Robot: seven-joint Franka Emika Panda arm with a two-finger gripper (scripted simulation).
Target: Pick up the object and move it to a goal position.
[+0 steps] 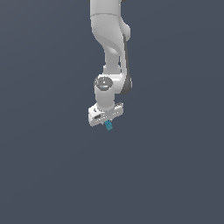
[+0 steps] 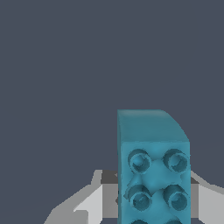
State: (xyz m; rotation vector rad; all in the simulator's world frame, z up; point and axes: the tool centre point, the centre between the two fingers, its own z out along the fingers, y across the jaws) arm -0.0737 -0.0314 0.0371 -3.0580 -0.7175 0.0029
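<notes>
The object (image 1: pixel 108 126) is a tiny teal-blue studded block that pokes out just below my white gripper (image 1: pixel 107 124) in the exterior view. The wrist view shows the object (image 2: pixel 153 170) close up with its studs facing the camera. It sits between the grey fingers (image 2: pixel 89 203), which close against its sides. The gripper is shut on it and holds it off the dark surface. No mark of a goal position shows in either view.
The white arm (image 1: pixel 110 39) comes down from the exterior view's top edge to the wrist. A plain dark grey-blue floor (image 1: pixel 175 175) fills everything else in both views.
</notes>
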